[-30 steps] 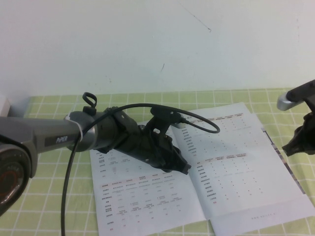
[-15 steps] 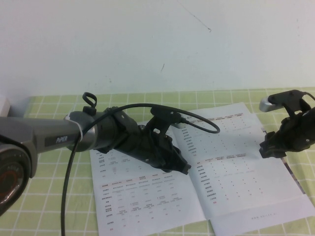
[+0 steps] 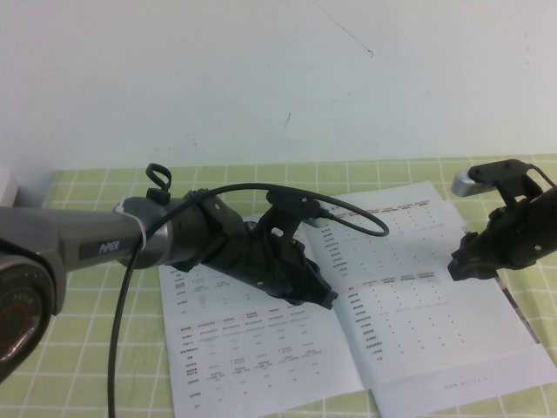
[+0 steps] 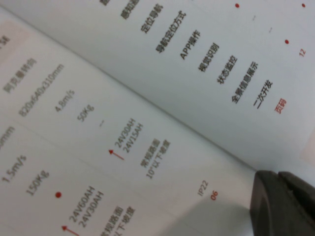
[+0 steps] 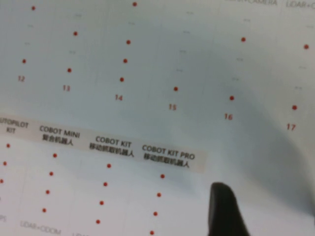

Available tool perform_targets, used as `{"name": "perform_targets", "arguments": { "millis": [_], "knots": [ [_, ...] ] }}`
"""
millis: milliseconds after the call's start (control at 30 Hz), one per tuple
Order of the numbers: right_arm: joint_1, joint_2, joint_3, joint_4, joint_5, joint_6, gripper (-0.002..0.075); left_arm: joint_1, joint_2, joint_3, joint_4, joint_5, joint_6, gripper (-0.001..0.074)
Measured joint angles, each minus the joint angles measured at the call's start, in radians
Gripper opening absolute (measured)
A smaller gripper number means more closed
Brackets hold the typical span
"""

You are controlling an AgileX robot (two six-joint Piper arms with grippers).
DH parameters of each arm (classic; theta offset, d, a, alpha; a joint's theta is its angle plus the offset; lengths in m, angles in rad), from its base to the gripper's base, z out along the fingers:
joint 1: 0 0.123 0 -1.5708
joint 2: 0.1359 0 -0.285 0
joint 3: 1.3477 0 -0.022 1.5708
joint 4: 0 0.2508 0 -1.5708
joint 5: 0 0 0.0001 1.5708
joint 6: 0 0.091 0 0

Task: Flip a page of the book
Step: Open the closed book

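Book (image 3: 348, 322) lies open and flat on the checked surface (image 3: 78, 348). Right tool (image 3: 459, 266) hovers above the right-hand page (image 3: 418, 296), jaws apart, holding nothing. Left tool (image 3: 326, 300) presses near the spine; its jaws are shut on nothing. Page not yet lifted; the whole turn remains.

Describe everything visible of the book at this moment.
The book is a thin white paper booklet lying open and flat on the green checked tablecloth, pages printed with small tables, red dots and reddish headings. The left gripper rests near its centre fold; the right gripper hangs at its right page.
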Motion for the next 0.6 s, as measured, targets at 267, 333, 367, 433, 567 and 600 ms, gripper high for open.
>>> {"name": "perform_targets", "arguments": {
  "millis": [267, 333, 367, 433, 567, 600],
  "knots": [
    [0.000, 0.010, 0.000, 0.007, 0.000, -0.012, 0.0364, 0.000, 0.000, 0.000, 0.000, 0.000, 0.000, -0.0004],
    [0.000, 0.016, -0.004, -0.007, 0.002, -0.012, 0.0353, 0.000, 0.000, 0.000, 0.000, 0.000, 0.000, -0.0004],
    [0.000, 0.016, -0.007, -0.016, 0.002, -0.012, 0.0346, 0.000, 0.000, 0.000, 0.000, 0.000, 0.000, -0.0004],
    [0.000, 0.016, -0.008, -0.038, 0.004, -0.012, 0.0326, 0.000, 0.000, 0.000, 0.000, 0.000, 0.000, -0.0004],
    [0.002, 0.018, -0.010, -0.067, 0.006, -0.012, 0.0284, 0.000, 0.000, 0.000, 0.000, 0.000, 0.000, -0.0004],
    [0.002, 0.018, -0.010, -0.070, 0.006, -0.012, 0.0278, 0.000, 0.000, 0.000, 0.000, 0.000, 0.000, -0.0004]
  ]
}}
